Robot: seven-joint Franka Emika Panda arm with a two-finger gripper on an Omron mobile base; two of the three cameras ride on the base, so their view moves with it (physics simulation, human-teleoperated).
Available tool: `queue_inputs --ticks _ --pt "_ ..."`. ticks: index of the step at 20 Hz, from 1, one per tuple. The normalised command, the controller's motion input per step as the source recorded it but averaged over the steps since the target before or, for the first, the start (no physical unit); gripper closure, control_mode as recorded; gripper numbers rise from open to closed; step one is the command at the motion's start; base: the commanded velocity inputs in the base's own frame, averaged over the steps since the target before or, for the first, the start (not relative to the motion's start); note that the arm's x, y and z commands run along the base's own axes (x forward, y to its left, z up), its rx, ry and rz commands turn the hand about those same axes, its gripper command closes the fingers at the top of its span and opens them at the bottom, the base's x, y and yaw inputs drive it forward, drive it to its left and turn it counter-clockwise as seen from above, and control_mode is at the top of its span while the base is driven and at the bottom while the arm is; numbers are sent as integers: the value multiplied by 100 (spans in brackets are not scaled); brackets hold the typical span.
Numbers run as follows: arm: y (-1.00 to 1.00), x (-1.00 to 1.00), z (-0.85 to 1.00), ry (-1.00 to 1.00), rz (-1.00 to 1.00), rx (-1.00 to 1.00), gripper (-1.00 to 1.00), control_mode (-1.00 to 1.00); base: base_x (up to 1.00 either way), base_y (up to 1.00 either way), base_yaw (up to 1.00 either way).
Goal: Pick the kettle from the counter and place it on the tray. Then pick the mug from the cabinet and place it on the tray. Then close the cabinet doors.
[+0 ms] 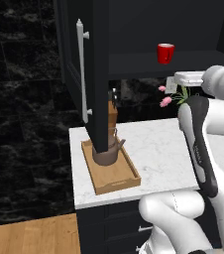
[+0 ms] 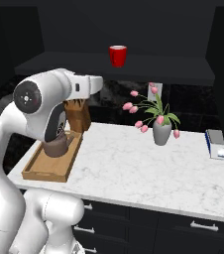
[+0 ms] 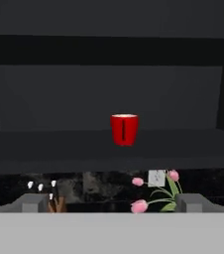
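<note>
The red mug (image 3: pixel 124 130) stands upright on the shelf inside the open cabinet (image 2: pixel 119 69), its handle turned toward me. My gripper (image 3: pixel 111 203) is open, hanging in the air in front of the shelf and a little below the mug, with nothing between its fingers. The kettle (image 1: pixel 106 153) sits on the far end of the wooden tray (image 1: pixel 116 177) at the left of the counter (image 1: pixel 158 146). The open left cabinet door (image 1: pixel 91 74) hides part of the kettle. From the right base view the kettle (image 2: pixel 56 145) shows behind my arm.
A grey vase of pink tulips (image 2: pixel 161 130) stands mid-counter under the shelf. A knife block (image 2: pixel 78 115) is behind the tray. A small blue-and-white object (image 2: pixel 217 144) lies at the right. The left door's bar handle (image 1: pixel 81 69) juts out. Dark drawers (image 2: pixel 183 228) sit below.
</note>
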Motion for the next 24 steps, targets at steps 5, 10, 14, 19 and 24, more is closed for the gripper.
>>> queue_inputs --ticks 5,10,14,19,24 --pt "-1 46 1 1 -14 -1 -100 -100 0 0 0" --pt "0 59 0 0 -11 0 -100 -100 0 0 0" --pt "0 65 0 0 -4 0 -100 -100 0 0 0" --pt "0 59 0 0 0 0 -100 -100 0 0 0" --pt "-3 57 -6 0 0 0 -100 -100 0 0 0"
